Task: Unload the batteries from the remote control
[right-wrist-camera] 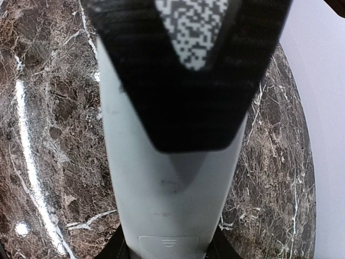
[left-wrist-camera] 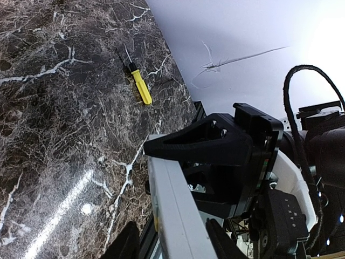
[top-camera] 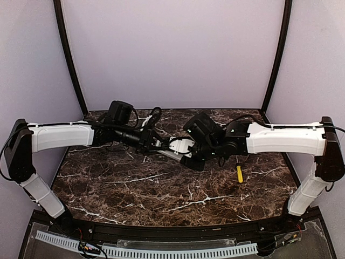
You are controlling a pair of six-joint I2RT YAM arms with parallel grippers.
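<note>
The left gripper [left-wrist-camera: 173, 243] has its fingers standing on either side of one end of the remote control [right-wrist-camera: 167, 178]. Whether they actually press it I cannot tell. One finger carries a black-and-white pixel code [right-wrist-camera: 195, 29], not legible as text. The remote control is a slim, pale grey-white bar with its plain back showing and a small ridged latch mark near one end. It hangs tilted above the far middle of the marbled surface [top-camera: 135, 189]. The right gripper [right-wrist-camera: 168, 249] is clamped on its other end. Towards the right edge lies a yellow-handled screwdriver [top-camera: 239, 174].
</note>
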